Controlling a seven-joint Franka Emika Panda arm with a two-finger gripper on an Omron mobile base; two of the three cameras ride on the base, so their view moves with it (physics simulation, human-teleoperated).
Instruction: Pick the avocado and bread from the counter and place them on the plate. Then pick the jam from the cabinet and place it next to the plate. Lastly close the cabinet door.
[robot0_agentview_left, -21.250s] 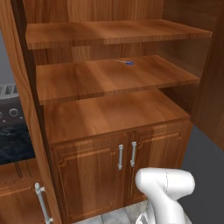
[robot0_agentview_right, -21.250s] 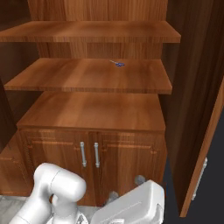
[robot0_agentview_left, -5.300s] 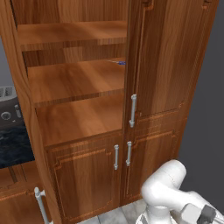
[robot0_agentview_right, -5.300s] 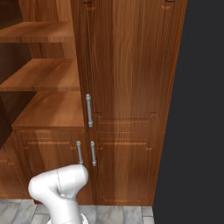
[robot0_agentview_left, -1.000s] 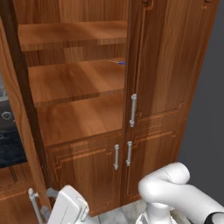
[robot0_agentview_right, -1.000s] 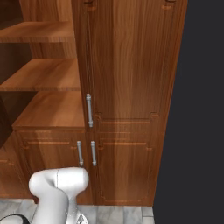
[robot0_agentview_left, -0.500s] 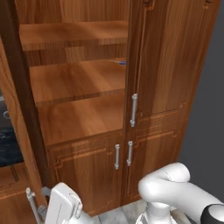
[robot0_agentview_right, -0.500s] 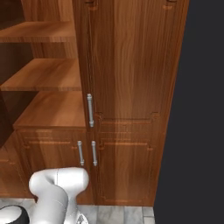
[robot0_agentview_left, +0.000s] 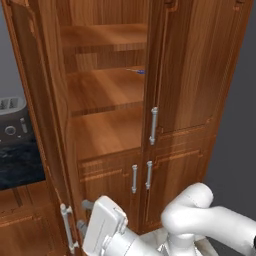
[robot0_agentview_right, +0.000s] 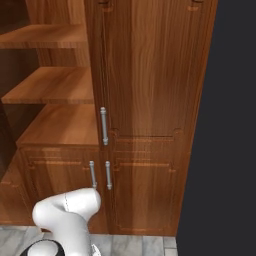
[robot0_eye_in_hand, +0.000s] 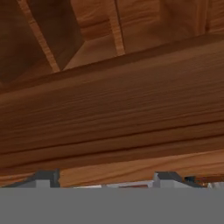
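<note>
The hand (robot0_agentview_left: 84, 216) sits low at the left cabinet door (robot0_agentview_left: 45, 115), its fingers (robot0_agentview_left: 86, 204) spread apart beside that door's silver bar handle (robot0_agentview_left: 67, 227), nothing between them. The cabinet (robot0_agentview_left: 115, 100) stands just above and ahead of the hand. The right-hand door (robot0_agentview_right: 150, 70) is shut. The black bench (robot0_agentview_left: 17, 165) lies left of the hand.

Left cabinet door (robot0_agentview_left: 42, 107) swung further over the cabinet (robot0_agentview_left: 107, 100) shelves than a second before, with the gripper (robot0_agentview_left: 86, 215) risen beside its handle, fingers (robot0_eye_in_hand: 43, 178) parted wider, near its lower edge.
</note>
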